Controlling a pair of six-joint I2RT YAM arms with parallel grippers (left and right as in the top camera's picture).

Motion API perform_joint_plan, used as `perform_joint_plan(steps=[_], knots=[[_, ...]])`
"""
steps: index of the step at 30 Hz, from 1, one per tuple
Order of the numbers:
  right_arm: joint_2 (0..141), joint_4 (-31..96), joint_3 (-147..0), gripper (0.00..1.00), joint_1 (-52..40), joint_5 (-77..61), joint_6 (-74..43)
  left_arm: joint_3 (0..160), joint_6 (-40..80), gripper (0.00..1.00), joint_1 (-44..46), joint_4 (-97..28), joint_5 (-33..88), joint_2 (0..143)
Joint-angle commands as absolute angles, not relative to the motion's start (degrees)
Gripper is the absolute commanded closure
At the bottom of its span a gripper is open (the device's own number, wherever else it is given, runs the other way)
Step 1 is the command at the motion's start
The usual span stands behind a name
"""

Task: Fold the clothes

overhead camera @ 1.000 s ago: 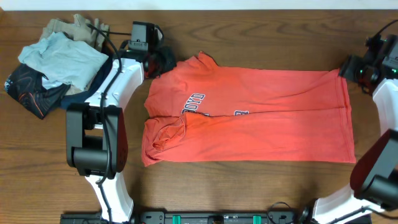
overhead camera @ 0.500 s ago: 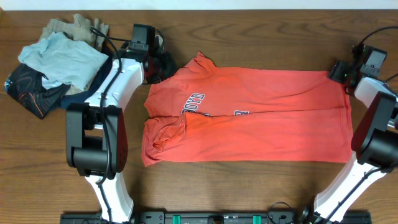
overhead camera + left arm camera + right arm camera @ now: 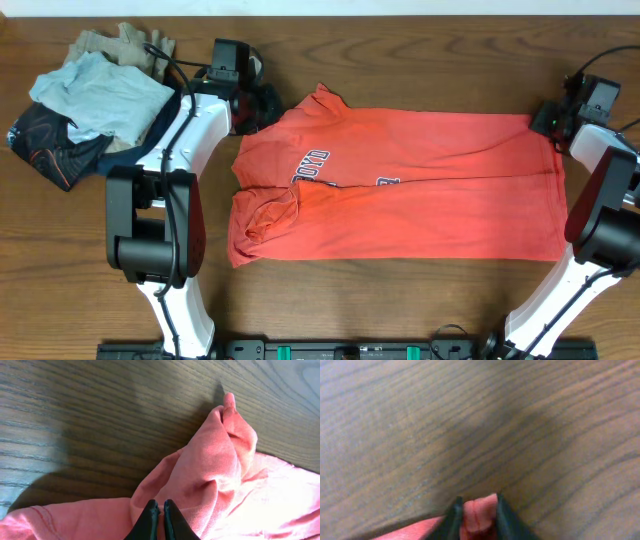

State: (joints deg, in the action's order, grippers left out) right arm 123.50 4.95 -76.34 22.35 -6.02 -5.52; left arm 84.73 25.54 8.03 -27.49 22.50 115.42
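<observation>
Coral T-shirt (image 3: 400,185), its far edge clamped in the left gripper (image 3: 160,508) and the right gripper (image 3: 477,506), wants lifting level toward the worktop's (image 3: 400,300) near edge.

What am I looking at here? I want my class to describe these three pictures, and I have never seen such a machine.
Two white robot arms stand at a wooden table. One picture looks down from above; the other two come from a camera on each wrist. A coral-red T-shirt lies spread out, with a heap of other garments at the far left. The left gripper pinches a fold of the shirt at one end; the right gripper pinches its edge at the other end.
</observation>
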Motion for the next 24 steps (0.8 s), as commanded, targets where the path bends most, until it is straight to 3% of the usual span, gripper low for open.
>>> perform_joint_plan(steps=[1, 11, 18, 24], knots=[[124.5, 6.2, -76.6, 0.99, 21.8, -2.0, -6.4, 84.4, 25.8, 0.94, 8.2, -27.8, 21.8, 115.3], [115.9, 9.0, -76.7, 0.99, 22.0, -1.5, -6.8, 84.5, 25.6, 0.94, 7.9, -28.1, 21.8, 113.6], [107.0, 25.1, -76.7, 0.99, 22.1, -1.5, -6.8, 84.5, 23.9, 0.94, 6.6, -29.8, 21.8, 108.1], [102.3, 36.9, -76.7, 0.98, 23.2, -1.5, -6.7, 84.5, 23.9, 0.94, 5.6, -40.3, 21.8, 106.6]])
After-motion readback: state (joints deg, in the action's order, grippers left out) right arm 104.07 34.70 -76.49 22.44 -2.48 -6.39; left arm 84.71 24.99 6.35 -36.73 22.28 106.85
